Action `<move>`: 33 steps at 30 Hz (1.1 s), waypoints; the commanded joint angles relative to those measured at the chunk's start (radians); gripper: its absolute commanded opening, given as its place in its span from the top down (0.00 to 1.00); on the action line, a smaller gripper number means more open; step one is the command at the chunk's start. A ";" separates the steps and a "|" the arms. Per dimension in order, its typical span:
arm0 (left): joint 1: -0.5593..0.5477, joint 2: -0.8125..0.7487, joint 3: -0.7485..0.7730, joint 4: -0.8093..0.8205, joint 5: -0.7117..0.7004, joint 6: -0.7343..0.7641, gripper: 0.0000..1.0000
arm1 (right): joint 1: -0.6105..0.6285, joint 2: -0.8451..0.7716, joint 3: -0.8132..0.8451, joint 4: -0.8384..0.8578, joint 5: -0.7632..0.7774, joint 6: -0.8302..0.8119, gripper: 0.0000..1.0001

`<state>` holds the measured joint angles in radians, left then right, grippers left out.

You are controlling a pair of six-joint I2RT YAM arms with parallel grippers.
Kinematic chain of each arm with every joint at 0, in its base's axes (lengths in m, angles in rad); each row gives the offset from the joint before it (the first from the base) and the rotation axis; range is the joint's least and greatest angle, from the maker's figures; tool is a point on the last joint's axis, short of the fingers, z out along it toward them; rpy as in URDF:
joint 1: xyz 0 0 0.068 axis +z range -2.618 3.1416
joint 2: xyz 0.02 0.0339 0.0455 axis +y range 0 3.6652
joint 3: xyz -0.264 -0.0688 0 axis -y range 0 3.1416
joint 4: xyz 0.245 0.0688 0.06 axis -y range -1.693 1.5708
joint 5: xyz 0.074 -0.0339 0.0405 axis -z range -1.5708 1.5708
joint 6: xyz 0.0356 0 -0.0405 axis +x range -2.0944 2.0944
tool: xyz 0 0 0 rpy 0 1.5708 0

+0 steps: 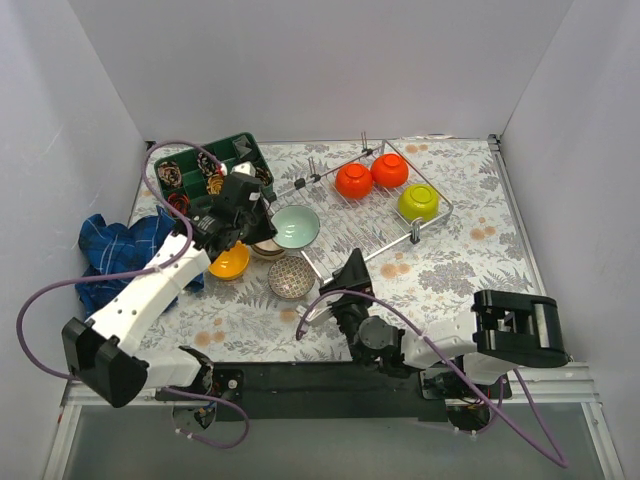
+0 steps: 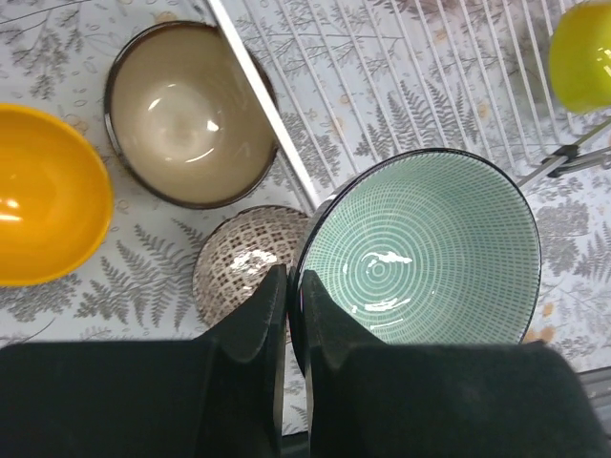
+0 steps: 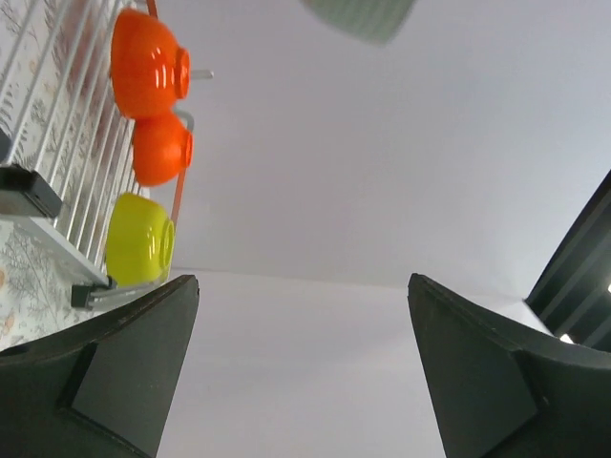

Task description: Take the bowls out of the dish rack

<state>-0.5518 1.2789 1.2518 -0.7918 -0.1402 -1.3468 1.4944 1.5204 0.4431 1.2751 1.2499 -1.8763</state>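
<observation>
The silver wire dish rack point(image 1: 372, 222) holds two red-orange bowls point(image 1: 351, 181) point(image 1: 390, 171) and a lime green bowl point(image 1: 419, 203), all upside down. My left gripper point(image 2: 294, 286) is shut on the rim of a pale grey-green bowl point(image 2: 425, 248), held by the rack's left edge point(image 2: 258, 105). On the table to the left are an orange-yellow bowl point(image 2: 43, 196), a dark-rimmed beige bowl point(image 2: 186, 114) and a lattice-patterned bowl point(image 2: 243, 262). My right gripper point(image 3: 304, 286) is open and empty at the rack's near corner point(image 1: 352, 270), looking towards the lime green bowl point(image 3: 138, 239).
A dark green divided tray point(image 1: 215, 165) with small patterned items sits at the back left. A blue checked cloth point(image 1: 115, 250) lies at the left edge. White walls close in the table on three sides. Purple cables trail from both arms.
</observation>
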 commanded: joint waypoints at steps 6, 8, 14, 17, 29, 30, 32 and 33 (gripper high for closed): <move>0.001 -0.236 -0.212 0.091 -0.055 0.087 1.00 | -0.003 -0.101 0.025 0.618 0.190 0.069 0.01; 0.001 -0.274 -0.253 0.114 -0.024 0.094 1.00 | -0.016 -0.086 0.061 0.618 0.192 0.103 0.01; 0.001 -0.328 -0.400 0.178 0.040 0.089 1.00 | -0.149 -0.027 0.256 0.615 0.160 0.161 0.01; 0.000 -0.329 -0.436 0.207 0.045 0.087 1.00 | -0.227 0.036 0.347 0.609 0.148 0.149 0.01; 0.001 -0.280 -0.545 0.313 0.028 0.097 1.00 | -0.358 0.211 0.606 0.537 0.164 0.203 0.01; 0.000 -0.268 -0.548 0.322 0.028 0.100 1.00 | -0.361 0.216 0.612 0.535 0.163 0.206 0.02; -0.002 -0.236 -0.551 0.344 0.018 0.104 1.00 | -0.364 0.219 0.628 0.533 0.157 0.207 0.01; -0.002 -0.227 -0.557 0.350 0.014 0.106 0.97 | -0.362 0.219 0.631 0.530 0.151 0.207 0.02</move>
<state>-0.5518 1.0248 0.6983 -0.5495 -0.1150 -1.2507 1.1366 1.7386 1.0164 1.2812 1.3876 -1.7206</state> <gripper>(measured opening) 0.057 0.985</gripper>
